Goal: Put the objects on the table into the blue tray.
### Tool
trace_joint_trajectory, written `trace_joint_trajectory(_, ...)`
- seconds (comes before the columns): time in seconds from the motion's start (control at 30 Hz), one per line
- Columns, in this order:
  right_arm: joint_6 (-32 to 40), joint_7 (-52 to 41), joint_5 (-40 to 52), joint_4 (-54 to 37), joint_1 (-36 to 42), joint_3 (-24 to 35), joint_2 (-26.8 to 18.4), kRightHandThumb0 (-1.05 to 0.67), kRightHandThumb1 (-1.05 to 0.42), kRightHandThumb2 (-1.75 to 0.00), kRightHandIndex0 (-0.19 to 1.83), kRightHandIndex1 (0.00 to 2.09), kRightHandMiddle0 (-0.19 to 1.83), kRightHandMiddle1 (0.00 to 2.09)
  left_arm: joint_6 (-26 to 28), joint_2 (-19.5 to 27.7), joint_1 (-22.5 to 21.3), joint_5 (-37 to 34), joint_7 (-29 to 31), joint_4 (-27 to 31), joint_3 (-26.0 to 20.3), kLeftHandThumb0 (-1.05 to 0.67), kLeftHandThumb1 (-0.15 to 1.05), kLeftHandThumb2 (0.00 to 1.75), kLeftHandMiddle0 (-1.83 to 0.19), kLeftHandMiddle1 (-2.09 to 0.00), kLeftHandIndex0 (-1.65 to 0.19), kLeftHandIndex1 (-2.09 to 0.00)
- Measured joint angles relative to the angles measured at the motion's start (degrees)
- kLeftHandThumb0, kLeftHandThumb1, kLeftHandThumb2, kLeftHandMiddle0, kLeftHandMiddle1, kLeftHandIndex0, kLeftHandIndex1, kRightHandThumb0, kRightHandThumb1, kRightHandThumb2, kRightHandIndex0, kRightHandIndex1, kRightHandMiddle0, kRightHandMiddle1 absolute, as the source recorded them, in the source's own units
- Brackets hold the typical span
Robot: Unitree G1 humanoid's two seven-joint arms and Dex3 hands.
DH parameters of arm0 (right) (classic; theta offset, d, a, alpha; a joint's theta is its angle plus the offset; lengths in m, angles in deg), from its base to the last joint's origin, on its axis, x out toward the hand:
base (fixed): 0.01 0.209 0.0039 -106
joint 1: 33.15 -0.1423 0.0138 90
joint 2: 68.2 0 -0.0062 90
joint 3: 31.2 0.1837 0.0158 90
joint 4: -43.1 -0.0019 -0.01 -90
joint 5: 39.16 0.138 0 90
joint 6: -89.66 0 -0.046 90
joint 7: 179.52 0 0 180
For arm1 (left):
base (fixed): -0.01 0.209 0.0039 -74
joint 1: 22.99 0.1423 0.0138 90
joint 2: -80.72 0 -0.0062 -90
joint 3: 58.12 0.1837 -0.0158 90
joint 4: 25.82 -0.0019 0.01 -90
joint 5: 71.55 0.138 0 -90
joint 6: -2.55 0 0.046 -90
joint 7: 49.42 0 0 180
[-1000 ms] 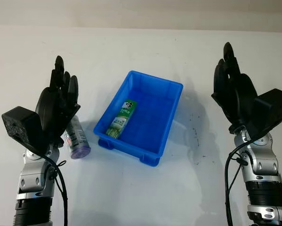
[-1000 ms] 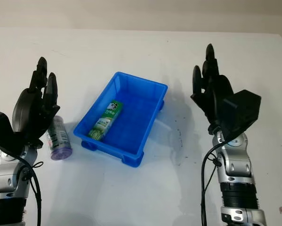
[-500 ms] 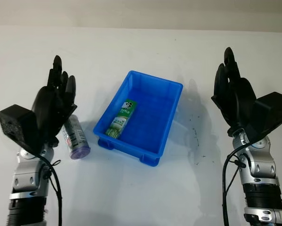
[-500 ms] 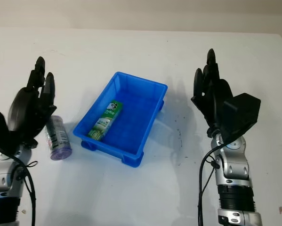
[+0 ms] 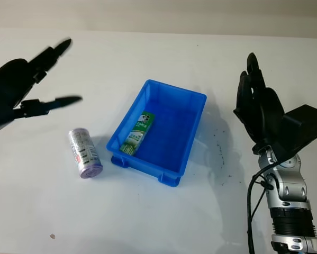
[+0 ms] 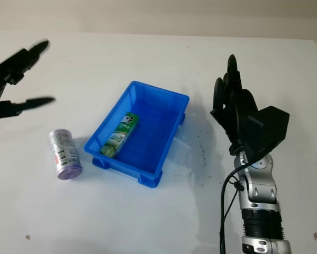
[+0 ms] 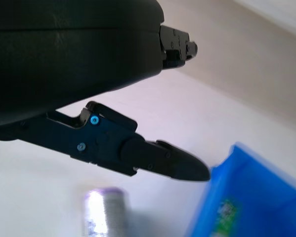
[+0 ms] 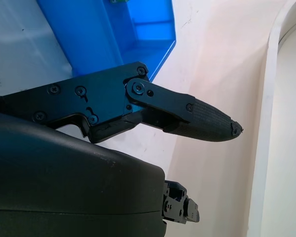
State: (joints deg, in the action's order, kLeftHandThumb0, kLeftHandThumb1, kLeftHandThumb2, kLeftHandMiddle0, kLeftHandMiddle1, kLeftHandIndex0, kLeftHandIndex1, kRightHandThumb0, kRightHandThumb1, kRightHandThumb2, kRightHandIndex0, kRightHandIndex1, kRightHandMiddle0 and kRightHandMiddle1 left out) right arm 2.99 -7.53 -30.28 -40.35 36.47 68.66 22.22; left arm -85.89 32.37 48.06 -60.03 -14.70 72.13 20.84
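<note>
A white worktop carries a blue tray at its middle, with a green carton lying inside along the tray's left wall. A silver and purple can lies on its side on the worktop just left of the tray, apart from it. The left hand is raised at the far left, well above the can, open and holding nothing. The right hand is upright to the right of the tray, open and touching nothing.
</note>
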Motion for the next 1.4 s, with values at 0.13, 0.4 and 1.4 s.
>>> trace_joint_trajectory(0.13,0.5,-0.2,0.0,0.0,0.1,0.1,0.0,-0.73,-1.05,-0.74,-0.19,0.0,-0.19,0.0,-13.3,8.9,0.0,14.5,0.2,1.4,5.2,-0.37,0.83,0.03,0.06,-0.06,0.02,-0.06)
trace_joint_trajectory(0.4,1.5,-0.2,0.0,-0.5,0.2,0.2,0.0,-0.72,-1.05,-0.75,-0.19,0.0,-0.19,0.0,-33.8,12.5,-1.7,28.5,-7.7,-7.8,11.1,-0.42,0.82,0.05,-0.01,-0.06,-0.04,-0.06)
trace_joint_trajectory(1.4,2.8,0.5,0.2,-2.0,0.6,0.3,0.8,-0.72,-1.05,-0.74,-0.19,0.0,-0.19,0.0,-44.7,11.5,-0.6,34.0,-14.8,-9.9,14.9,-0.45,0.91,0.04,-0.11,-0.06,-0.12,-0.06)
